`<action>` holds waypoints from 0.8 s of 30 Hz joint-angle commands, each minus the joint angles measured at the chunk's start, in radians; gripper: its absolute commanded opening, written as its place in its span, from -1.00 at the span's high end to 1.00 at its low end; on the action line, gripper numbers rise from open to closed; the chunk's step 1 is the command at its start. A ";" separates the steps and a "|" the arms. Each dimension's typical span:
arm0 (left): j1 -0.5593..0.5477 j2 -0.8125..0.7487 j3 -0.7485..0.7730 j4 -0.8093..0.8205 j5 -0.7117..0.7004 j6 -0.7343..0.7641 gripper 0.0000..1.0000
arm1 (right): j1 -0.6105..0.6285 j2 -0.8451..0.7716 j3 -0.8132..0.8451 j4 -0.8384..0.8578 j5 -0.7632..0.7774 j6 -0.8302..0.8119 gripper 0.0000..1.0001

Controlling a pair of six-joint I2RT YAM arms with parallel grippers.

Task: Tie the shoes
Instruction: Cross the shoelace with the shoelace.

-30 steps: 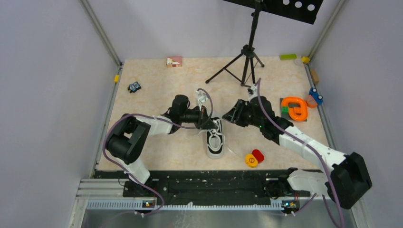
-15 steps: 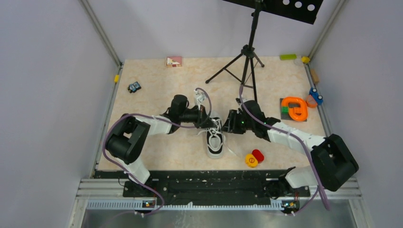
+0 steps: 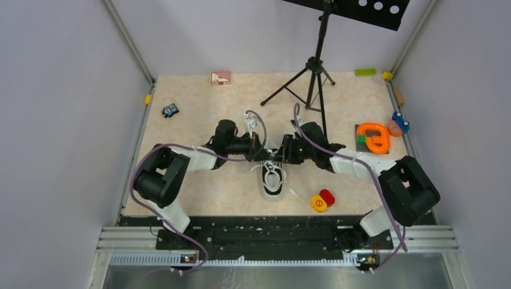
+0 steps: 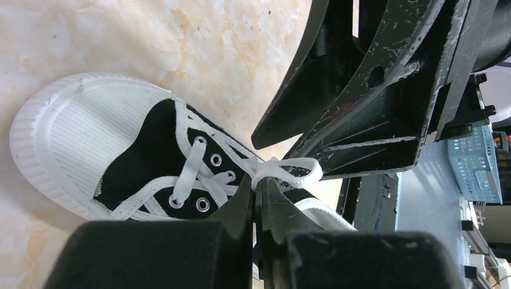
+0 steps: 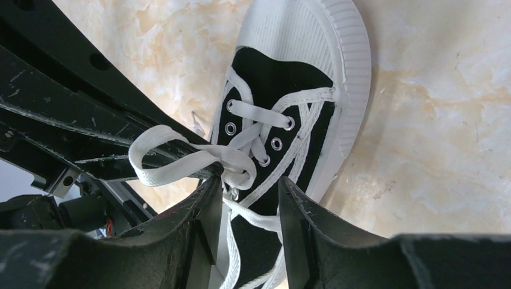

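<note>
Since 1 s ago the R arm has come down; its gripper, then higher above the shoe, now sits at the lacing, tip to tip with the L gripper. Sneaker and L arm are unchanged.

1. Sneaker [image 3: 272, 182]: flat on its sole at mid table [image 3: 205, 183], heel end toward the arm bases, lacing under both grippers.
2. Lace loop [image 4: 289, 170]: stands up from the knot area above the eyelets. In the R wrist view it lies across toward the L fingers.
3. Left gripper [image 3: 263, 152]: comes in from the left, fingers closed with no gap, pinching the base of the lace loop at the tongue.
4. Right gripper [image 3: 282, 152]: comes in from the right, fingers parted approx. halfway, straddling the lacing; lace strands and the tongue lie between the pads, nothing clamped. L pad is just beside the loop; contact cannot be told.
5. Surroundings: red and yellow discs [image 3: 322, 200] near the heel, to its right; orange ring toy [image 3: 373, 137] farther right; tripod [image 3: 310, 78] behind.
</note>
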 commanded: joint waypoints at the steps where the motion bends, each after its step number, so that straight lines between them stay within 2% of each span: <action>1: 0.004 -0.027 0.013 0.049 0.030 -0.009 1.00 | 0.010 0.031 0.048 0.083 0.001 0.004 0.20; 9: 0.004 -0.025 0.011 0.056 0.047 -0.017 1.00 | 0.013 0.081 0.052 0.156 0.013 0.038 0.38; 13: 0.004 -0.021 0.011 0.074 0.052 -0.030 1.00 | 0.018 0.094 0.049 0.167 0.032 0.041 0.63; 17: 0.004 -0.021 0.011 0.085 0.055 -0.038 1.00 | 0.018 0.074 0.033 0.151 0.054 0.032 1.00; 24: 0.006 -0.015 0.014 0.075 0.050 -0.034 1.00 | 0.018 -0.005 -0.016 0.134 0.094 0.039 1.00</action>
